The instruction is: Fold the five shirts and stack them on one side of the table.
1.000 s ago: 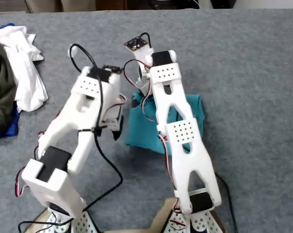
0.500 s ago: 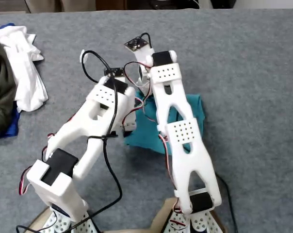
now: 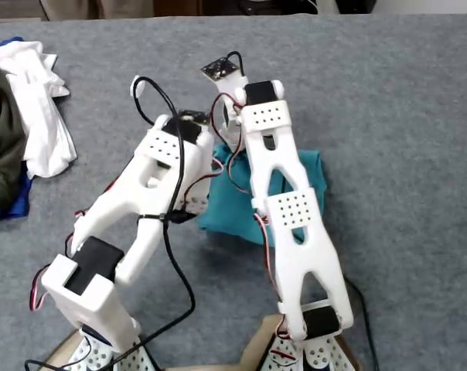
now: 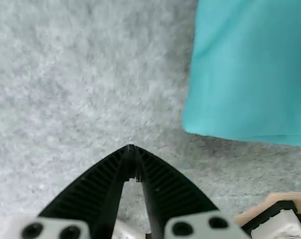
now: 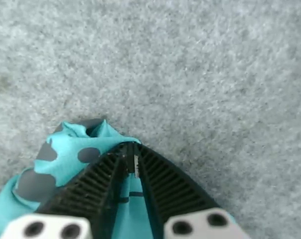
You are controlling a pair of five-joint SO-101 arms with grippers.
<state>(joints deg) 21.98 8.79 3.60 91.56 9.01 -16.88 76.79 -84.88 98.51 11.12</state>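
A grey, felt-like cloth covers the whole counter [image 3: 403, 93]. Beyond its far edge runs a thin strip of brown and dark shapes, too cropped to identify. The teal shirt [image 3: 232, 210] lies near the middle, partly under the right arm [image 3: 291, 209]. The right jaws are clamped on a bunched, grey-dotted corner of it at its far edge. The left arm [image 3: 133, 209] stands just beside the shirt's left edge. The left jaws are pressed together and empty, above bare grey cloth. At the far left edge sits a loose heap: a white shirt [image 3: 40, 116], a dark shirt [image 3: 1, 147] and a blue shirt [image 3: 17, 202].
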